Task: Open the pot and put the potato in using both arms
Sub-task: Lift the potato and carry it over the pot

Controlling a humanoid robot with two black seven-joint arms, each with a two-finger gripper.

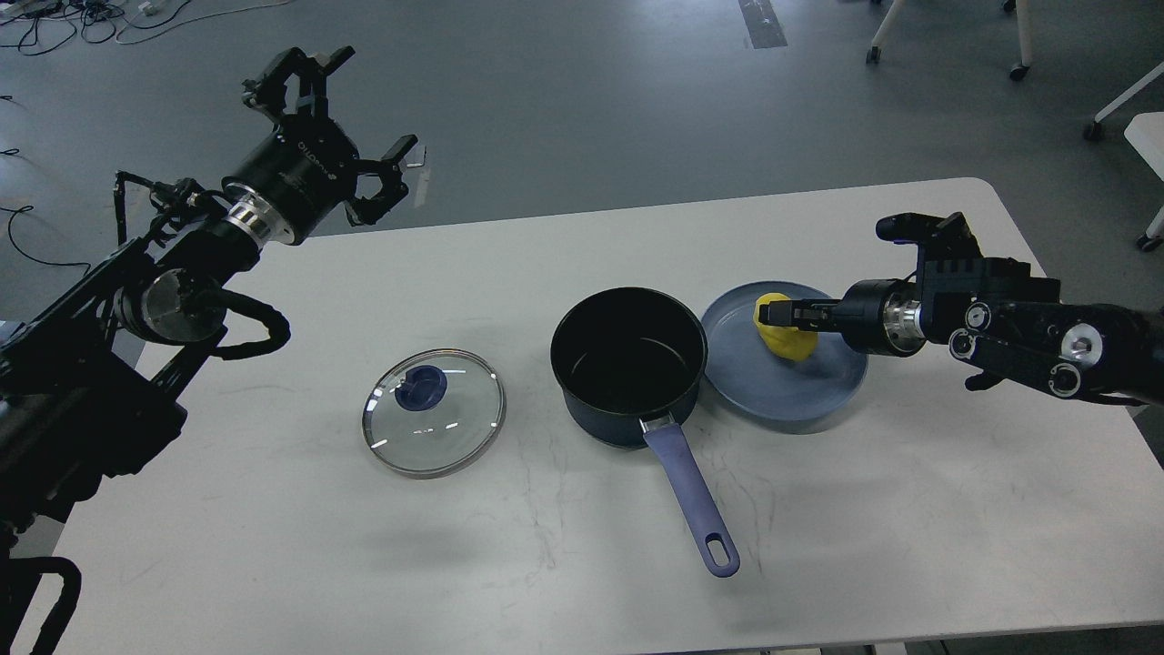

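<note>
Potato (784,341) sits on the plate (800,405) in the right pincer (771,315), closed on it. Left pincer (350,118) gapes wide, empty, well above lid (433,412) and pot (629,364).

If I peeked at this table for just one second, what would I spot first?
Probably the bright yellow potato on the light-blue plate at the right, with the right gripper closed around it. Next, the dark pot in the middle, open and empty, its blue handle pointing toward the camera. Its glass lid lies flat on the table to the left, and the left gripper hangs open up high.
</note>
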